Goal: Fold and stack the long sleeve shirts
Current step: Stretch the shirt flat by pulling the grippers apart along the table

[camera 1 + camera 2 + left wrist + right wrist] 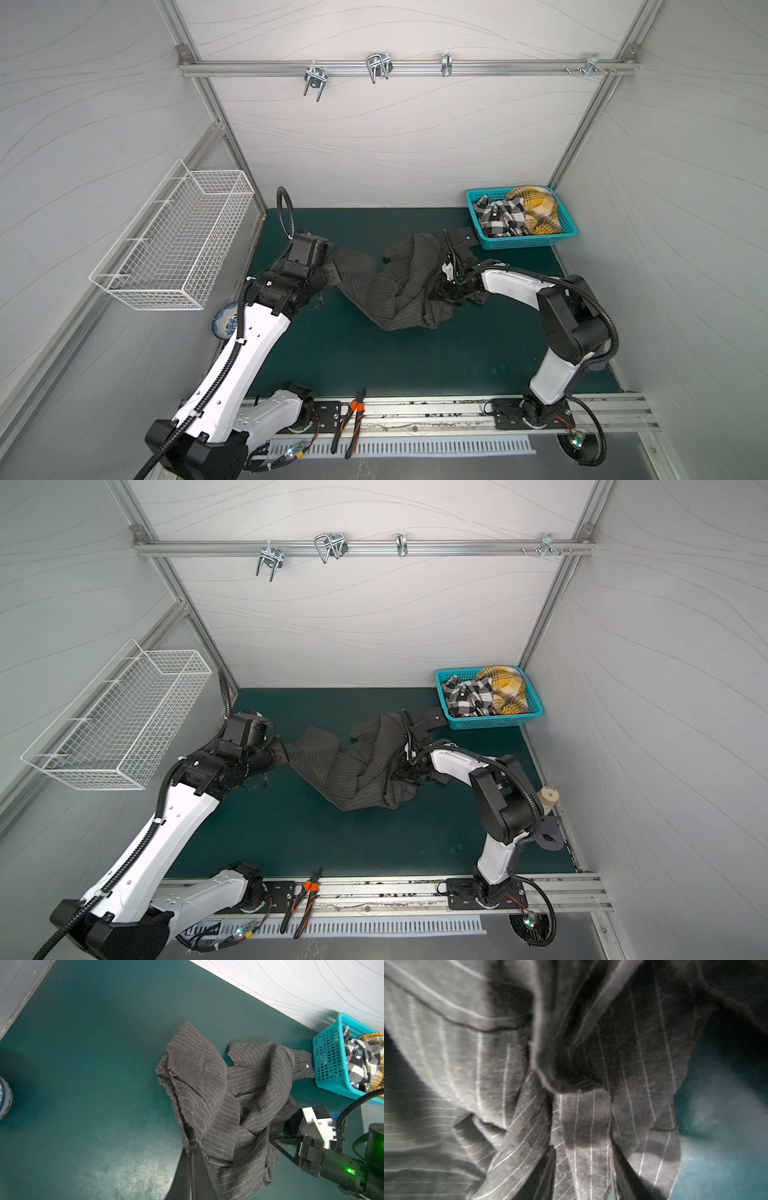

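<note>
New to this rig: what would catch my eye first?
A crumpled dark pinstriped shirt sprawls across the green mat. The left gripper is shut on one edge; the right gripper, jaws open, straddles a fold. A teal basket of checked clothes sits at the far right corner.

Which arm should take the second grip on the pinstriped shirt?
Probably right: the right gripper stands astride a fold of the pinstriped shirt; the left gripper is shut on its opposite edge.
</note>
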